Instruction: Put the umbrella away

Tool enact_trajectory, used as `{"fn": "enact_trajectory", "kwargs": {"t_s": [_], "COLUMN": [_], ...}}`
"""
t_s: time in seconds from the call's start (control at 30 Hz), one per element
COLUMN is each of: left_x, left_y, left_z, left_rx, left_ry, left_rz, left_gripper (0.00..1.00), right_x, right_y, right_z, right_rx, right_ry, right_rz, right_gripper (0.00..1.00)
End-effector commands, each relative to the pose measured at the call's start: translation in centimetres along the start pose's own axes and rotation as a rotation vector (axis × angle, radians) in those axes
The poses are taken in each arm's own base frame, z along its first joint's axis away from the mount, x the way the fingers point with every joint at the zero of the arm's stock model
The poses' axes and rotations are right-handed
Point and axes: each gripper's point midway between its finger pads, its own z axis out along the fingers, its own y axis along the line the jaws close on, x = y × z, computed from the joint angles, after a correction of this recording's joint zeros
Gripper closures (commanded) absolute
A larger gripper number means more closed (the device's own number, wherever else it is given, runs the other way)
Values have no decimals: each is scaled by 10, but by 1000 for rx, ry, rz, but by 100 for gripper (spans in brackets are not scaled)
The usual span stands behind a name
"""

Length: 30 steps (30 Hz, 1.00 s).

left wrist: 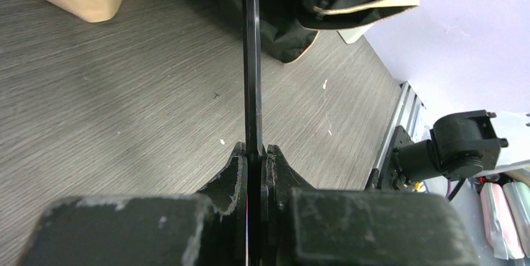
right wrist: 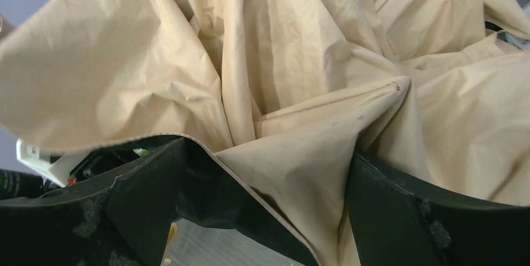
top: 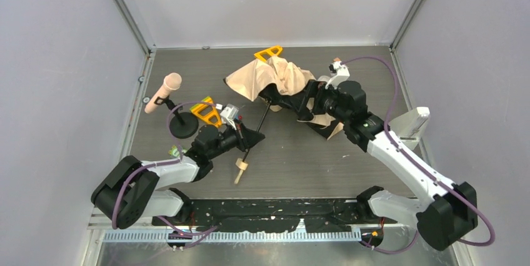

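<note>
Crumpled cloth crowds the right wrist view: the folding umbrella point(right wrist: 300, 78), its pale beige-peach canopy thin, matte and deeply creased, lies half collapsed on the far middle of the grey wood-grain table point(top: 325, 166). One fold runs between the spread fingers of the right gripper point(right wrist: 269, 185). Those jaws stand wide and clamp nothing, so we judge the limp fabric could slide away or bunch unevenly when they close. Ribs hidden under the cloth could catch a finger.

We see the left gripper point(left wrist: 254, 157) clenched on the thin black shaft point(left wrist: 252, 60), a slick, narrow rod. Such a pinch may let it twist or slip lengthwise if the canopy end is pushed hard. At the shaft's free end the small tan handle point(top: 240, 166) lies on or just above the table; we cannot tell which, and it might drag.

Beside the left arm, the pink-headed microphone on a round black stand point(top: 164, 91) is near enough to be toppled by a wide swing.
</note>
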Motion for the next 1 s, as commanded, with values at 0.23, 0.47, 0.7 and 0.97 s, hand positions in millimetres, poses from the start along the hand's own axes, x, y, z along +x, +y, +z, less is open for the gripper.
{"fn": "enact_trajectory", "kwargs": {"t_s": [0.23, 0.47, 0.7, 0.97], "left_x": [-1, 6, 21, 34], "left_y": [-47, -62, -67, -69], "left_z": [8, 13, 19, 22], "left_rx": [206, 256, 227, 134], "left_ry": [-27, -17, 8, 56], "left_rz": [108, 140, 214, 385], "left_gripper": [100, 100, 100, 100], "right_x": [-22, -12, 7, 30], "right_y": [40, 53, 26, 4], "right_z": [58, 86, 121, 141], "right_rx": [-212, -207, -34, 131], "right_ry": [-139, -124, -73, 12], "right_rz": [48, 17, -5, -66], "right_gripper": [5, 5, 5, 10]}}
